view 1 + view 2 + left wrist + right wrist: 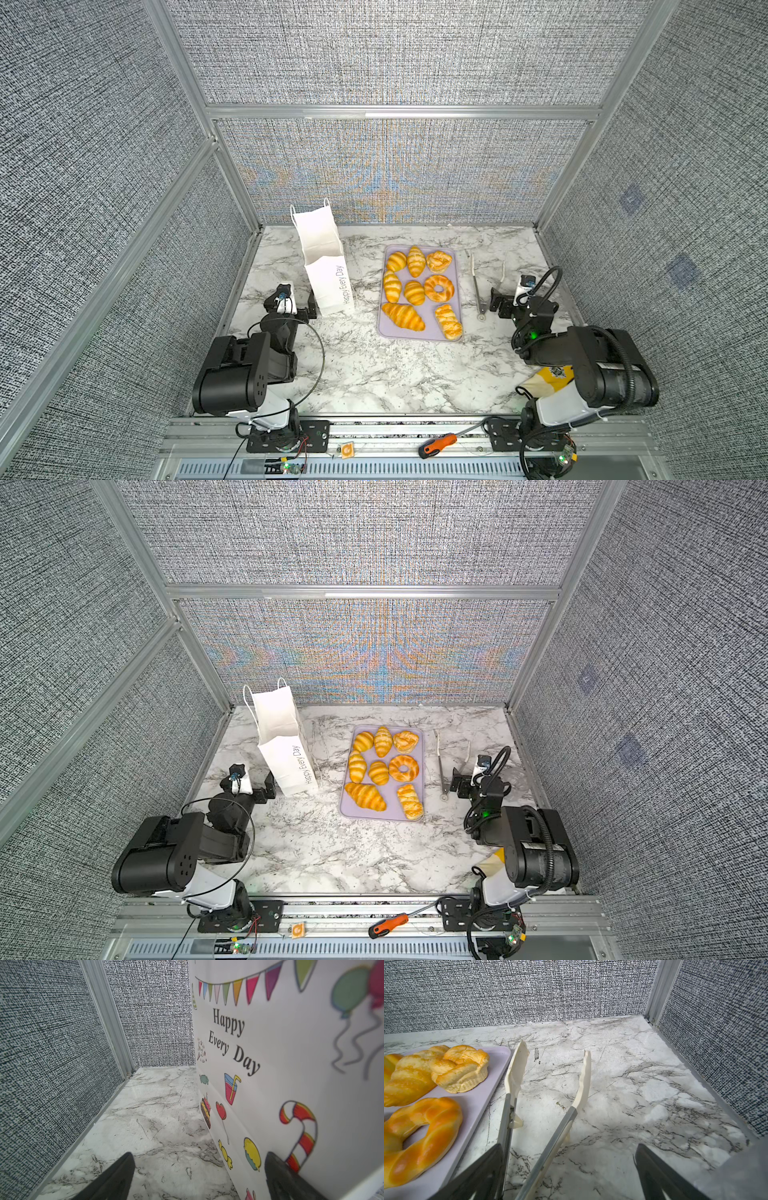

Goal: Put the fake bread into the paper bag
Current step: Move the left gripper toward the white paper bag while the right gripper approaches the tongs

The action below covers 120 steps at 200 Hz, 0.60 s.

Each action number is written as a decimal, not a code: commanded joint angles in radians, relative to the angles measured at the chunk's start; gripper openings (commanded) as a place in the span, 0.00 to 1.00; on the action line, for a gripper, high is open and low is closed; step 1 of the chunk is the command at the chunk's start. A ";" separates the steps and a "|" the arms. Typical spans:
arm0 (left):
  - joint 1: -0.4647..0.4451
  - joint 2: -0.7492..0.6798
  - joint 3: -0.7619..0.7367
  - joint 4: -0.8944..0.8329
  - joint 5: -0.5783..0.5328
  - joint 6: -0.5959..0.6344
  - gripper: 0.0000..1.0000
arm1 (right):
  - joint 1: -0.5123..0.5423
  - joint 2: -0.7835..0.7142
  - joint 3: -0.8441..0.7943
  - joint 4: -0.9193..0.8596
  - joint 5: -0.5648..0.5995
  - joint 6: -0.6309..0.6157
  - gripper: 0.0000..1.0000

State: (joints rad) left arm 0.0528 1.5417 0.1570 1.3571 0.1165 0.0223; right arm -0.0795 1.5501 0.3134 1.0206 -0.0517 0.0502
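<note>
glossy fake bread, matt paper bag, smooth marble-look table

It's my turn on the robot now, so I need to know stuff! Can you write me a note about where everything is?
The left gripper has jaws open, empty, by the foot of the paper bag.
The right gripper has jaws open beside the tongs, not yet shut.
All eight pieces of fake bread lie on the lilac tray; the bag stands upright.
Done: nothing bagged.
Left: all eight.
</note>
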 commanded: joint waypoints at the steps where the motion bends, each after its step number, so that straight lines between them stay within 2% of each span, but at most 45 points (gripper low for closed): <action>1: -0.001 -0.004 -0.001 0.031 0.015 -0.005 0.99 | 0.001 -0.006 0.003 0.021 0.006 0.002 0.99; 22: -0.001 -0.062 0.007 -0.041 -0.015 -0.017 0.99 | -0.001 -0.010 0.004 0.016 0.008 0.003 0.99; 36: 0.000 -0.123 0.026 -0.130 -0.017 -0.016 0.99 | -0.002 -0.045 0.035 -0.064 0.039 0.017 0.99; 50: 0.000 -0.190 0.062 -0.274 -0.042 -0.033 0.99 | -0.003 -0.101 0.099 -0.231 0.059 0.030 0.99; 65: -0.001 -0.261 0.113 -0.436 -0.123 -0.104 0.99 | -0.006 -0.148 0.193 -0.454 0.087 0.080 0.99; 76: 0.000 -0.318 0.147 -0.548 -0.180 -0.150 0.99 | -0.008 -0.168 0.238 -0.546 0.085 0.105 1.00; 90: 0.000 -0.393 0.183 -0.671 -0.262 -0.225 0.99 | -0.008 -0.179 0.297 -0.642 0.069 0.147 1.00; 120: -0.001 -0.532 0.240 -0.833 -0.282 -0.259 0.98 | -0.008 -0.154 0.434 -0.781 -0.054 0.171 0.99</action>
State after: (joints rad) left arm 0.0532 1.0824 0.3607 0.7456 -0.0956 -0.1627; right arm -0.0887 1.3819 0.6628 0.4397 -0.0071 0.1707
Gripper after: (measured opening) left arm 0.990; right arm 0.992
